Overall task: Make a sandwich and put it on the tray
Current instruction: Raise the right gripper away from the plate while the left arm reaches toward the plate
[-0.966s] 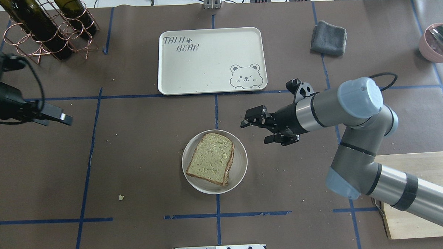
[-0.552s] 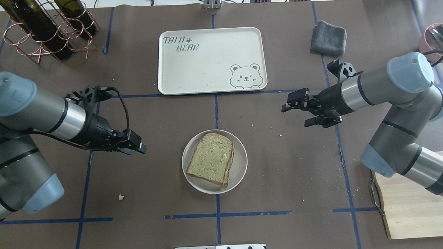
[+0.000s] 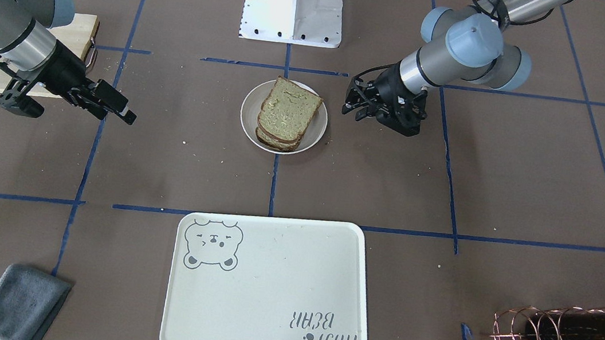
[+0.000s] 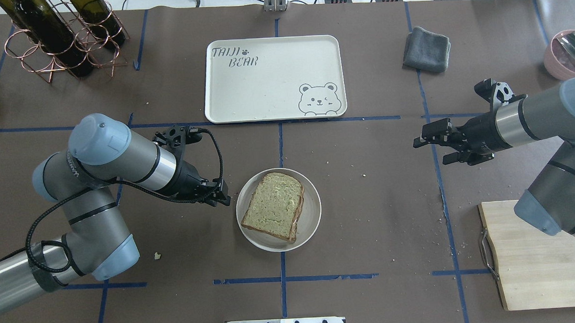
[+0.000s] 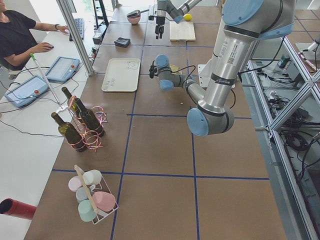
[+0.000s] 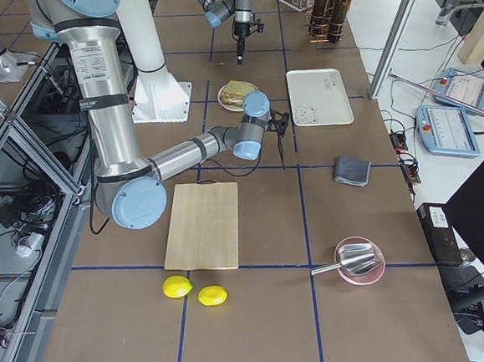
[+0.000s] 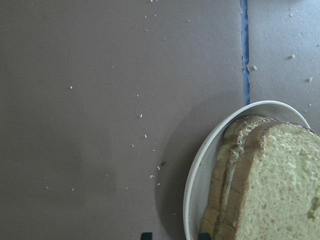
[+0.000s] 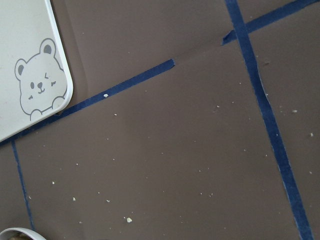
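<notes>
The sandwich (image 4: 274, 205) lies on a small round white plate (image 4: 313, 213) at the table's middle, two bread slices stacked; it also shows in the front view (image 3: 286, 111). The egg does not show between the slices. My left gripper (image 4: 224, 195) is part open and empty, right at the plate's left rim. In the left wrist view the plate rim (image 7: 192, 200) lies between the two fingertips (image 7: 146, 235). My right gripper (image 4: 430, 151) is open and empty, far right of the plate. The cream bear tray (image 4: 270, 78) sits empty behind the plate.
A grey folded cloth (image 4: 427, 49) lies right of the tray. A wire rack with wine bottles (image 4: 63, 35) stands back left. A wooden cutting board (image 4: 534, 253) lies front right, a pink bowl (image 4: 568, 53) back right. Crumbs dot the brown table cover.
My left arm has swung in from the left edge up to the plate's left rim. My right arm has drawn back rightward, away from the plate. The sandwich has not moved.
</notes>
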You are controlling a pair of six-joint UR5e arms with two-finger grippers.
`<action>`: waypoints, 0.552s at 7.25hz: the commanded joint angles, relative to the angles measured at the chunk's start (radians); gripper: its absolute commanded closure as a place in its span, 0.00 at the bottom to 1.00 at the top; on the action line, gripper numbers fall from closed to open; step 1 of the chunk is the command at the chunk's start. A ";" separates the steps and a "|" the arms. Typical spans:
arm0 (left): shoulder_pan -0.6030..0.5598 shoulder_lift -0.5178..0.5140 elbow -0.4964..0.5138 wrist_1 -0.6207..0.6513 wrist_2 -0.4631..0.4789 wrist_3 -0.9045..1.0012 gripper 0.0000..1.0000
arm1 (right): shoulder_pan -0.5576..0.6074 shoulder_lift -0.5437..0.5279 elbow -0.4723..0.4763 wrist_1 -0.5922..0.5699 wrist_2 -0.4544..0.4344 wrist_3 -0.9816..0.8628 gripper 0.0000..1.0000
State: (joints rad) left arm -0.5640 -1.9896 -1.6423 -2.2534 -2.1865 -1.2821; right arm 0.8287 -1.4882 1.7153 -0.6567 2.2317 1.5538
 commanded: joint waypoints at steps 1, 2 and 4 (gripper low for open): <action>0.012 -0.043 0.053 0.002 0.004 0.000 0.58 | 0.001 -0.013 0.003 0.000 -0.003 -0.008 0.00; 0.012 -0.066 0.079 0.002 0.004 0.000 0.58 | 0.001 -0.018 0.001 0.002 -0.003 -0.009 0.00; 0.028 -0.074 0.094 0.002 0.034 -0.002 0.58 | 0.000 -0.017 0.001 0.002 -0.004 -0.009 0.00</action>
State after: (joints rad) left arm -0.5483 -2.0533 -1.5633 -2.2519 -2.1756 -1.2827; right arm 0.8290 -1.5057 1.7168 -0.6552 2.2286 1.5450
